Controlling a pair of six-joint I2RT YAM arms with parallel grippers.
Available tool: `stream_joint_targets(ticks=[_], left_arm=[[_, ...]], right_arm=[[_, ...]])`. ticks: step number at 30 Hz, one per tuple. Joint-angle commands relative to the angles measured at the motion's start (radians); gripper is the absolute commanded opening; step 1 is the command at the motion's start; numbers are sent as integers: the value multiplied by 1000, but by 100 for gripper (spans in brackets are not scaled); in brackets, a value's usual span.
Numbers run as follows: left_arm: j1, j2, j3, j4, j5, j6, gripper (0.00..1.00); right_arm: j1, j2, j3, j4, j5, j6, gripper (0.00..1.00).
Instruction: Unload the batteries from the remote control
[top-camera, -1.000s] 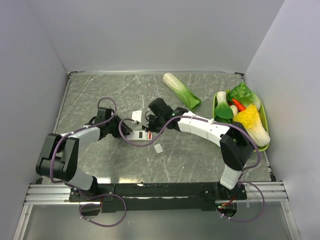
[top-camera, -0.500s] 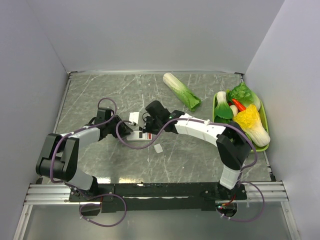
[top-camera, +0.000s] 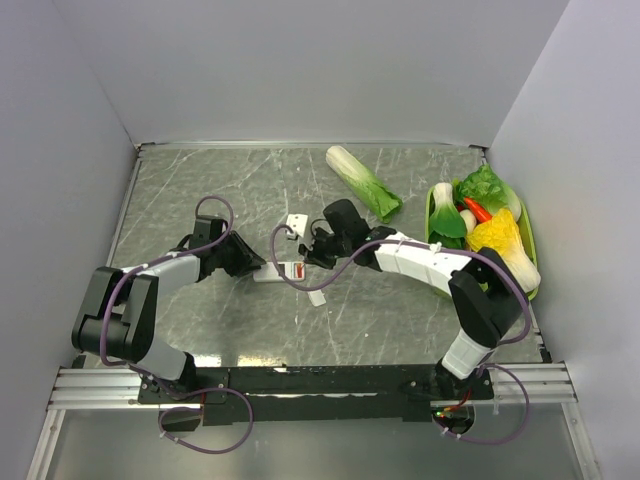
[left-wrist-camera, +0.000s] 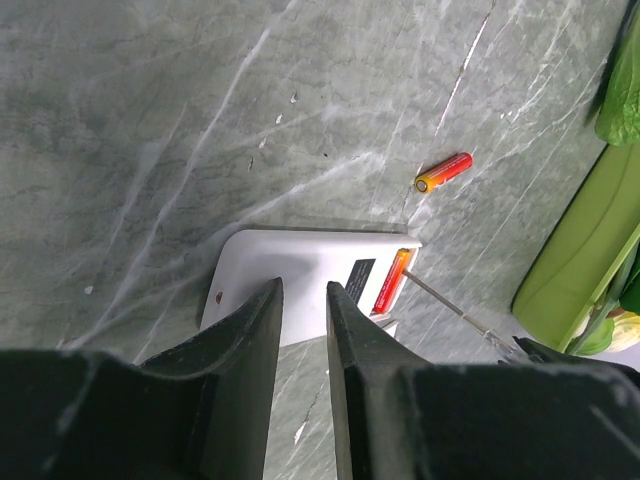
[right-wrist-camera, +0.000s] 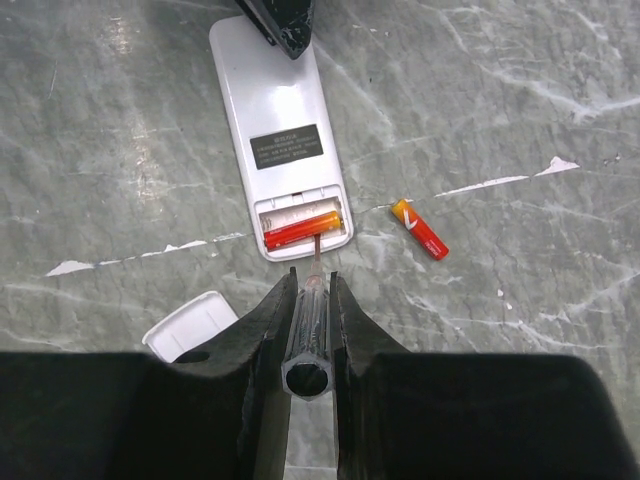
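Beside remote control (right-wrist-camera: 283, 120), right gripper (right-wrist-camera: 312, 285) shifted rightward

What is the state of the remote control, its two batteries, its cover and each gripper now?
remote control: back side up, battery compartment open.
battery in the compartment: seated, screwdriver tip at it.
loose battery: out, lying on the table.
cover: off, lying beside the remote control.
left gripper: part open, resting on the remote control's end.
right gripper: shut on the screwdriver.
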Motion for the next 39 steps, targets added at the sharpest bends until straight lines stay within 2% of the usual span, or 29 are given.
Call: stream_joint_targets(ticks=[1, 10, 22, 28, 39], left_arm=[[1, 7, -15, -12, -33, 5, 31], [1, 20, -24, -1, -28, -1, 32], [1, 4, -38, -10, -46, 5, 32], [1, 10, -40, -3, -33, 1, 32], [1, -6, -40, -16, -49, -9, 33]], right_arm=[[-36, -19, -32, -17, -33, 27, 0], [-84, -34, -72, 20, -107, 50, 0], [-108, -51, -152, 170, -160, 237, 0], [-108, -71, -207, 239, -151, 317, 0], [-90, -143, -397, 485, -70, 461, 0]])
